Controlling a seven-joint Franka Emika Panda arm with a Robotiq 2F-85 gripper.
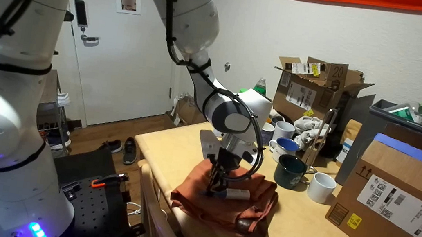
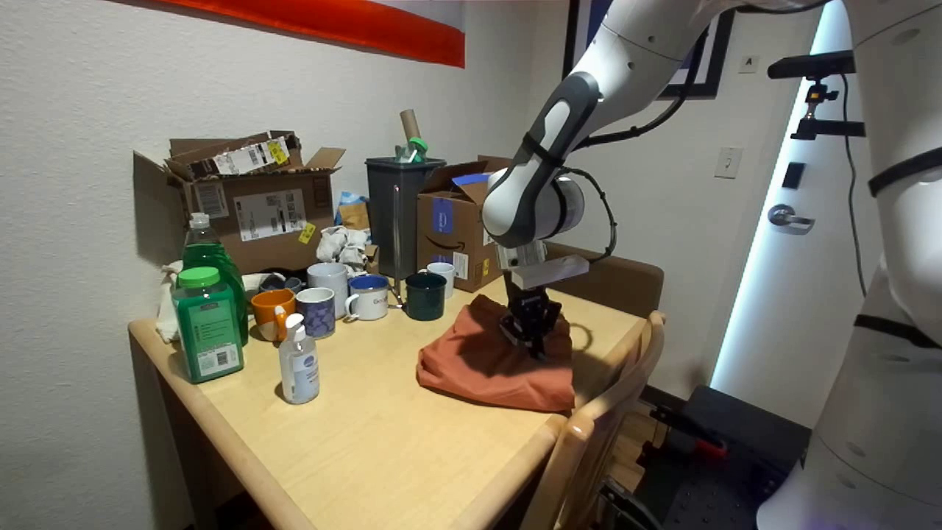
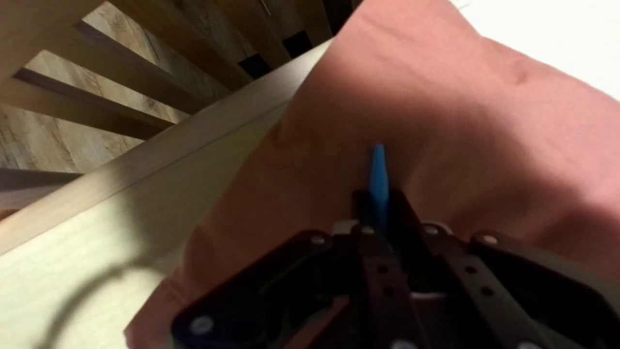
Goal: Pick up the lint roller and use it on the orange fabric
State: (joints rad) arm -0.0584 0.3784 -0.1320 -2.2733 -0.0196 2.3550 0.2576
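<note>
Now holding, in nearly closed gripper (image 3: 379, 199), roller (image 1: 236, 194) jutting toward 3 o'clock over cloth (image 1: 216, 211) in an exterior view.

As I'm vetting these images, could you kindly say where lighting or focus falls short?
Wrist view: table nearly white at upper right, orange fabric shadowed around the dark, blurry end effector; an exterior view: bright strip along the door.

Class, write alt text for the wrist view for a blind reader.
A black end effector grips the lint roller's blue handle over creased orange fabric on a pale table. Chair slats show at upper left.
</note>
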